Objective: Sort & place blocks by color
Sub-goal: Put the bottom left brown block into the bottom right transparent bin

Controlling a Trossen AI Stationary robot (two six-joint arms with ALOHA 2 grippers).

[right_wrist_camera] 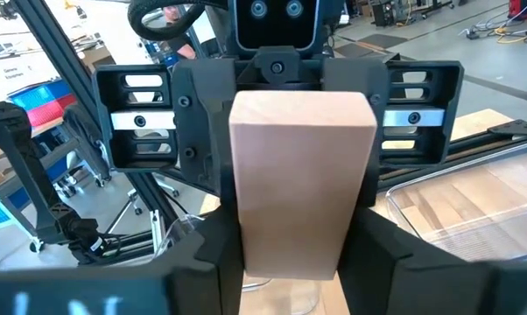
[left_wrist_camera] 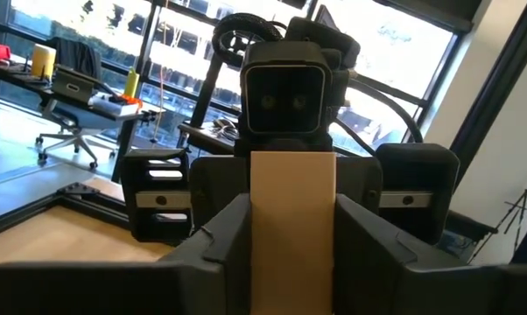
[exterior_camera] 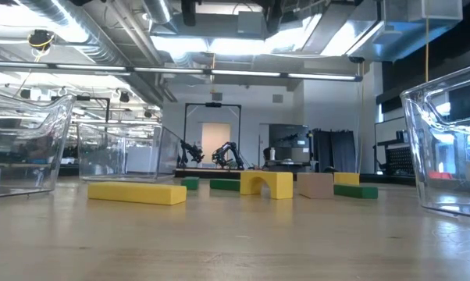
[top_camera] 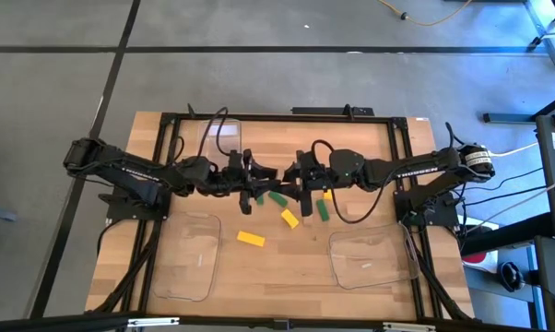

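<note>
A plain tan block [left_wrist_camera: 291,188] sits between my left gripper's [left_wrist_camera: 291,241] fingers, which are shut on it. The right wrist view shows a tan block [right_wrist_camera: 300,166] between my right gripper's [right_wrist_camera: 300,258] fingers as well. Both grippers face each other nose to nose over the table's middle [top_camera: 277,177], so it looks like one block spanning both. Below them, on the table, lie a yellow bar [top_camera: 251,239], a yellow piece [top_camera: 289,218], green bars [top_camera: 277,197] [top_camera: 322,210] and a yellow arch [exterior_camera: 266,183]. My left gripper pinches the tan block's near end [left_wrist_camera: 268,254] between its two fingers, coming level from the table's left. The block is lifted clear and points toward the right gripper. My right gripper pinches the tan block's near end [right_wrist_camera: 259,249] between its two fingers, level from the table's right. The block is clear of the table, and its far end reaches the left gripper's fingers.
Clear plastic trays stand near the table's near left [top_camera: 190,254], near right [top_camera: 370,258] and far left [top_camera: 220,138]. Another tan block [exterior_camera: 315,185] rests on the table among the green and yellow ones. A black frame [top_camera: 167,120] rims the table.
</note>
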